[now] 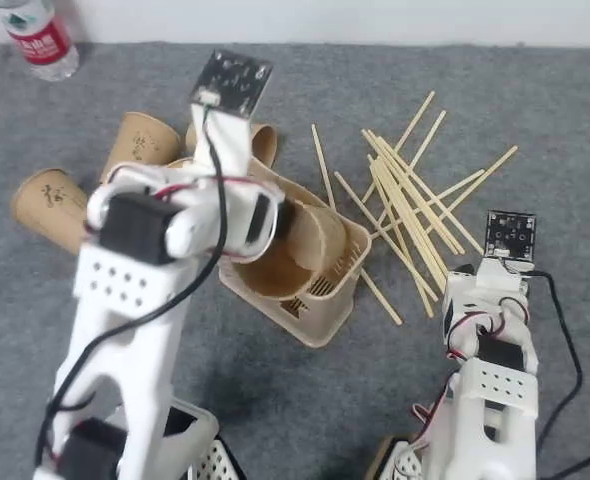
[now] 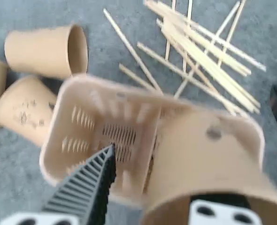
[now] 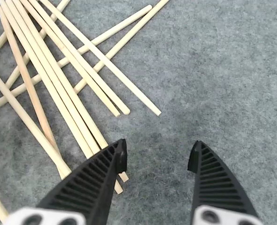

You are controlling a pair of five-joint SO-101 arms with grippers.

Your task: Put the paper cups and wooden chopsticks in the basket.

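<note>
High view: the left arm hangs over the middle of the grey surface. Under it a paper cup is tilted at the mouth of the tan slotted basket; whether cup and basket touch cannot be told. Several loose cups lie on their sides toward the far left, just beside and beyond the basket. The wooden chopsticks sprawl in a crossed pile to the right of the basket, fanning toward the far right edge. A water bottle lies at the far left corner. The right arm stands toward the near right edge, at the near end of the pile. Left wrist view: the left gripper is part open at the paper cup, a ribbed black finger on one side, the cup's body overlapping half of the basket's opening. Loose cups and chopsticks lie beyond. Right wrist view: the right gripper has its jaws spread with nothing between them, over bare surface. One fingertip sits above the ends of the nearest chopsticks.
</note>
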